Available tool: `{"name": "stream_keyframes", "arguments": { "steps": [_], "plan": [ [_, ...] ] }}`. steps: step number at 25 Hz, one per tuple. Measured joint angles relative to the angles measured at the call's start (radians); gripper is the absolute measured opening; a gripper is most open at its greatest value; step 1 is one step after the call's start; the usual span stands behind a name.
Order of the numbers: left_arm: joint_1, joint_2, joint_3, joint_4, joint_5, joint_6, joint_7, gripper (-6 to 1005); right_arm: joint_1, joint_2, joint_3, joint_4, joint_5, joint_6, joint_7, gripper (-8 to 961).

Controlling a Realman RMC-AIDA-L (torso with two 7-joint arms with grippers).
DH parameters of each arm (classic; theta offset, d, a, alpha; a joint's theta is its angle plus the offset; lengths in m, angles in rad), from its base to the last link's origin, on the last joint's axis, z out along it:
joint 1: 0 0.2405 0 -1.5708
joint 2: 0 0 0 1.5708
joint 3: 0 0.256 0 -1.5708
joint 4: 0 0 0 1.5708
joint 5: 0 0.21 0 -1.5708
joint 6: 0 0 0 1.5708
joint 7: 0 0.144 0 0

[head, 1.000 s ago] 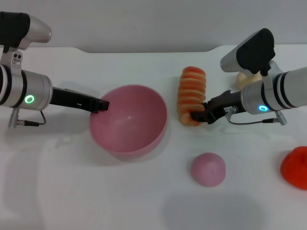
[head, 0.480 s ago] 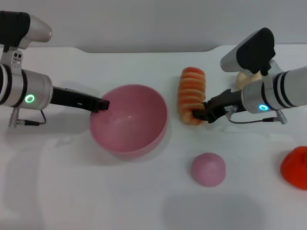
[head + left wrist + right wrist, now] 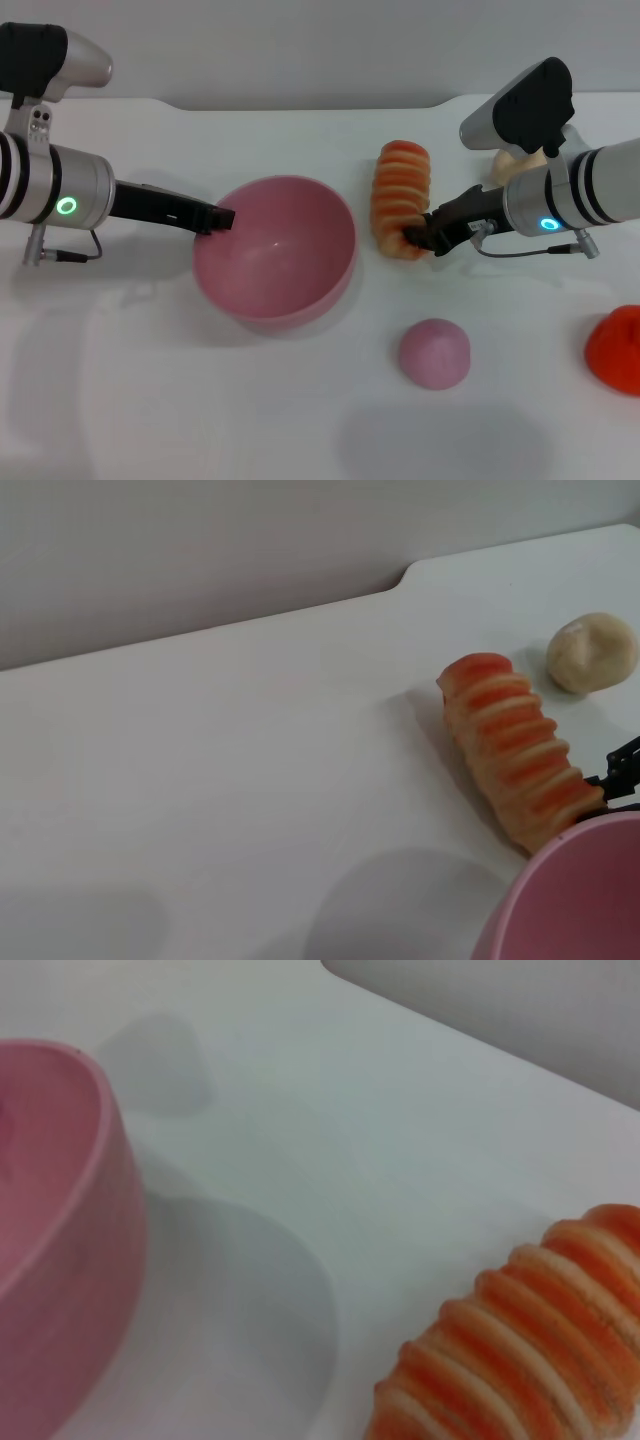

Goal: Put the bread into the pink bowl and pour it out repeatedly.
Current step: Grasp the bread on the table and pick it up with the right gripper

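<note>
The pink bowl [image 3: 280, 262] stands upright and holds nothing, left of the table's middle. My left gripper [image 3: 216, 217] is shut on its left rim. The bread [image 3: 400, 195], its orange-and-cream striped face up, lies on the table just right of the bowl and apart from it. My right gripper [image 3: 418, 239] is shut on the loaf's near end. The left wrist view shows the bread [image 3: 510, 750] beyond the bowl's rim [image 3: 570, 900]. In the right wrist view the bread [image 3: 520, 1360] lies close by and the bowl's wall [image 3: 50, 1220] is farther off.
A pink dome-shaped bun [image 3: 434, 353] sits in front of the bread. A beige rounded lump [image 3: 510, 160] lies behind my right arm, and the left wrist view also catches this lump [image 3: 592, 652]. A red object [image 3: 618, 348] is at the right edge.
My left gripper has shifted a little to the right, taking the bowl with it, so the bowl is closer to the bread. The right gripper and the bread have barely moved.
</note>
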Motion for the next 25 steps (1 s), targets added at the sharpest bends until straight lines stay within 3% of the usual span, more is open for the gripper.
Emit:
{"name": "stream_keyframes", "arguments": {
  "steps": [11,18,25],
  "plan": [
    [0.0,0.0,0.0,-0.002,-0.005,0.001,0.0,48,-0.03,0.001,-0.001,-0.059,0.004,-0.006,-0.001,182],
    [-0.001,0.002,-0.007,-0.008,-0.005,-0.019,0.003,48,-0.18,-0.001,-0.093,-0.323,0.144,-0.021,0.005,170],
    [-0.003,0.003,-0.009,-0.017,-0.005,-0.052,0.002,48,-0.355,0.002,-0.188,-0.647,0.184,-0.012,0.006,165]
  ]
}}
